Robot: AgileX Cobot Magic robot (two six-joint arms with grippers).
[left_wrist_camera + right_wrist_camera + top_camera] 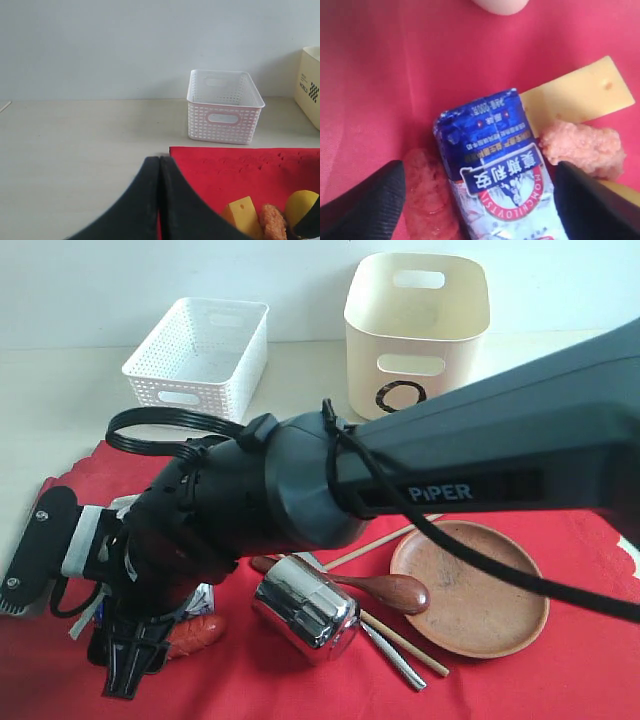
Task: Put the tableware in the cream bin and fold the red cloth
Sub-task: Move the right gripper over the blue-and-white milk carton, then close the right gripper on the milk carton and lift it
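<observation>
One shiny steel cup (305, 613), lower centre on the bright red cloth (560, 680), looks light, rigid, slippery: best pinched across its rim. Right gripper (480, 200) gapes over a blue milk carton (490, 150); left gripper (159, 165) closed.

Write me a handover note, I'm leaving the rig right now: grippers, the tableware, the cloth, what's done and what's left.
Left gripper shut, empty.
Right gripper open over the milk carton.
Cup, plate, spoon, knife, chopsticks lie on the red cloth; bowl not in view.
Cream bin stands behind the cloth.
Done: nothing that shows.
To do: bin the tableware, fold the cloth.
</observation>
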